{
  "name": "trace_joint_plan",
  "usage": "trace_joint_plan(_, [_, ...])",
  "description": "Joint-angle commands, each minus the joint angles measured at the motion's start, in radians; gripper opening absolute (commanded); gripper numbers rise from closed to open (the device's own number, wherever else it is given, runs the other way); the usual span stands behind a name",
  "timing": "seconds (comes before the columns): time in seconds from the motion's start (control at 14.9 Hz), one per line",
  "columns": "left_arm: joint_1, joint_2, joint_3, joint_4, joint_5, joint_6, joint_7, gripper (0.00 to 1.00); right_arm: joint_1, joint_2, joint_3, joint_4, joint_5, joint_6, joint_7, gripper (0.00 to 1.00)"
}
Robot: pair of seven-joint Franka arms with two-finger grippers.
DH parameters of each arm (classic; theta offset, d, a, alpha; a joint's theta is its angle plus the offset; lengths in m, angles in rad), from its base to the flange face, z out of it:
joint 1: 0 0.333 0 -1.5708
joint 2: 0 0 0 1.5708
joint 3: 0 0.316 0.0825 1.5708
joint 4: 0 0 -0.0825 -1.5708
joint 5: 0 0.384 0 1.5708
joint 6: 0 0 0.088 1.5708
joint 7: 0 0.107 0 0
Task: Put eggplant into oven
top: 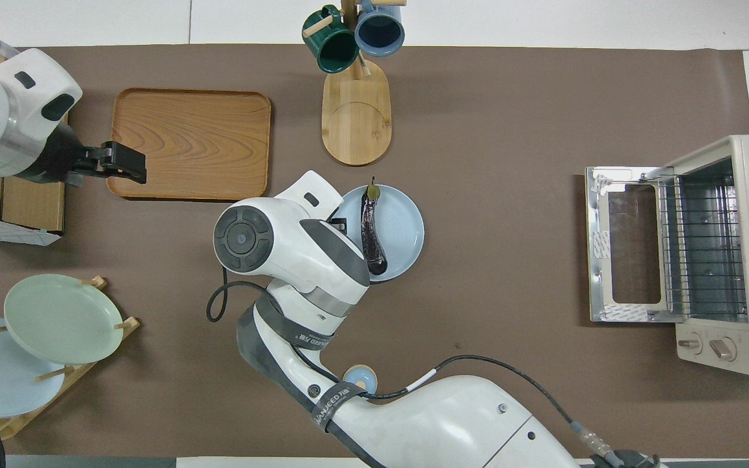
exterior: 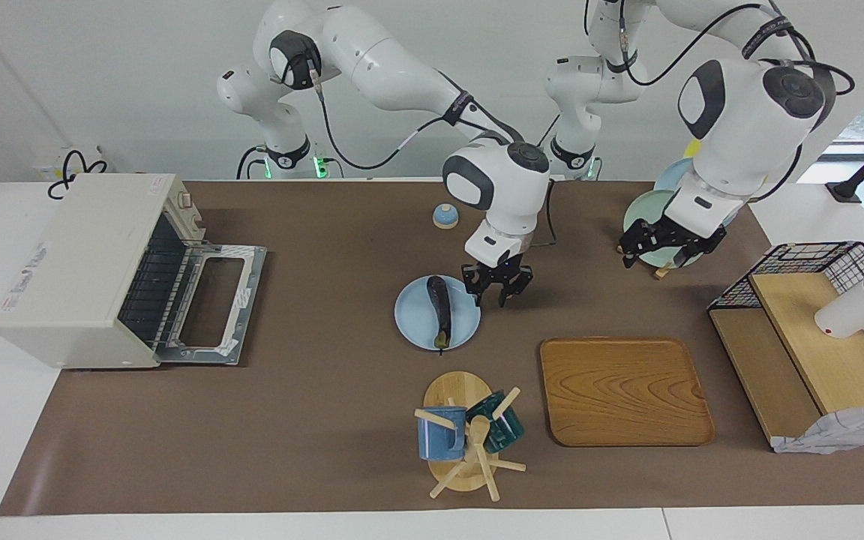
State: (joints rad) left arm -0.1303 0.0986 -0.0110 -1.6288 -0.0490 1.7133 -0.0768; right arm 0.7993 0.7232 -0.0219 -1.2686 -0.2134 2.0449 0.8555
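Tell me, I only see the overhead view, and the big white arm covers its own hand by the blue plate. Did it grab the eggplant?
Observer: No. The eggplant lies free on the blue plate. The right gripper hangs beside it with nothing in it, about over the plate's edge toward the left arm's end.
Operator: Is the other hand touching the wooden tray?
Observer: No. The left gripper is up in the air, open and empty, not down on the wooden tray.
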Motion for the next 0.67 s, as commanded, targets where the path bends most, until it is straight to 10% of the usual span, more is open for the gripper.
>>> trace_joint_plan(0.0, [0.004, -0.045, -0.006, 0.023, 0.047, -0.104, 0.014, 1.00, -0.020, -0.027, 0.003, -0.029, -0.018, 0.030, -0.003, 0.52])
trace_joint_plan(0.6, [0.066, -0.122, -0.044, -0.019, 0.046, -0.143, 0.017, 1.00, -0.017, -0.050, 0.003, -0.156, -0.018, 0.121, -0.004, 0.31])
